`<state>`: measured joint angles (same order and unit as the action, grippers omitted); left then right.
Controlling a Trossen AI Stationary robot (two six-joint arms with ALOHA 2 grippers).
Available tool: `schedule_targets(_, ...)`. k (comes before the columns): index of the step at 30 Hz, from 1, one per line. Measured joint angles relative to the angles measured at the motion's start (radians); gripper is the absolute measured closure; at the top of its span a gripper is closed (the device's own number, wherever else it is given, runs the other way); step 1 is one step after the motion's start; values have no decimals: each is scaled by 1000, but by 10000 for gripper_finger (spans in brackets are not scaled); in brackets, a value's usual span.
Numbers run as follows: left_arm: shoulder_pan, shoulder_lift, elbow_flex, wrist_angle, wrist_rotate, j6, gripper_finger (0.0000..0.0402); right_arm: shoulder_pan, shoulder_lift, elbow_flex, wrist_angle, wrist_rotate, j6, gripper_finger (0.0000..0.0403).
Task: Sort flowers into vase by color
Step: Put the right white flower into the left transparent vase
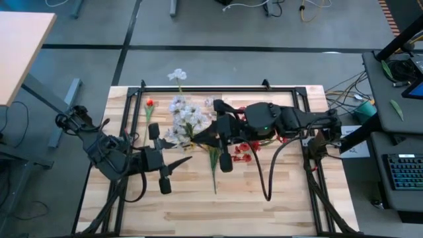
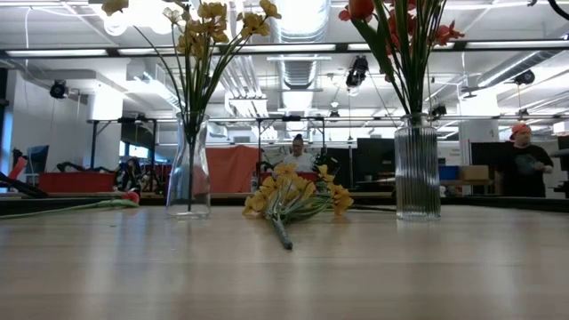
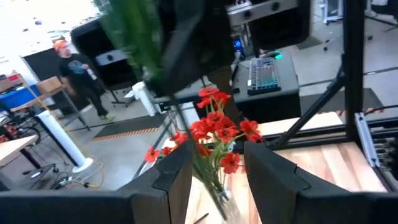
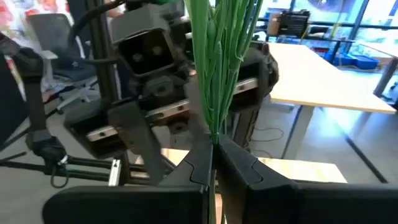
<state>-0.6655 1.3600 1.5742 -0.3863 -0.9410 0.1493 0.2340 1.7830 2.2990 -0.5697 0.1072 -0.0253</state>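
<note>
**Ana:** One bunch of green stalks [image 4: 219,74] stood upright, clenched in the right gripper [image 4: 214,146] over the middle of the table [image 2: 284,276]. Its white blossoms showed from above.

**Ben:** So which step was that?

**Ana:** I'd say carrying a picked bunch to the left gripper. The next move called for the left gripper to close on the bunch and take it over.

**Ben:** And the left gripper [image 3: 217,152]?

**Ana:** Released and empty. It waited near the middle, facing the red bunch.

**Ben:** Count the rest.

**Ana:** Two vases: the smooth vase [image 2: 188,178] held yellow flowers and the ribbed vase [image 2: 418,173] held red ones, well apart. Between them one yellow spray [image 2: 293,197] lay flat on the table. One red stem [image 2: 124,198] lay far left. From above, one white flower [image 1: 177,75] showed at the far edge.

**Ben:** So three pieces were left to sort?

**Ana:** Probably, besides the held bunch.
</note>
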Motion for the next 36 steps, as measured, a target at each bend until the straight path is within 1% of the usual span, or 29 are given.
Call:
schedule_targets(2, 0, -2, 0, 9, 0, 0, 269, 3, 5, 0, 6, -9, 1, 394)
schedule_targets(5, 4, -2, 0, 35, -2, 0, 254, 6, 7, -2, 7, -12, 3, 394)
schedule_targets(9, 5, -4, 0, 60, -66, 1, 221, 6, 7, -4, 8, -11, 0, 394)
schedule_targets(11, 13, -7, 0, 64, -73, 11, 203, 6, 7, -4, 14, -13, -2, 394)
schedule_targets(13, 25, -8, 1, 81, -35, 35, 189, 6, 7, -6, 25, -33, -15, 394)
schedule_targets(17, 40, 1, 1, 111, 110, 59, 175, 6, 7, -13, 36, -39, -56, 394)
schedule_targets(20, 41, 7, 1, 127, 125, 75, 175, 6, 7, -19, 36, -44, -73, 394)
schedule_targets(23, 44, 10, 1, 168, 129, 105, 185, 6, 7, -27, 36, -71, -101, 394)
schedule_targets(26, 45, 10, 2, 172, 129, 108, 207, 6, 7, -42, 61, -81, -117, 394)
schedule_targets(30, 47, 10, 2, 167, 119, 105, 254, 6, 7, -57, 101, -82, -118, 391)
schedule_targets(36, 51, 10, 2, 137, 110, 99, 338, 6, 7, -58, 110, -86, -115, 390)
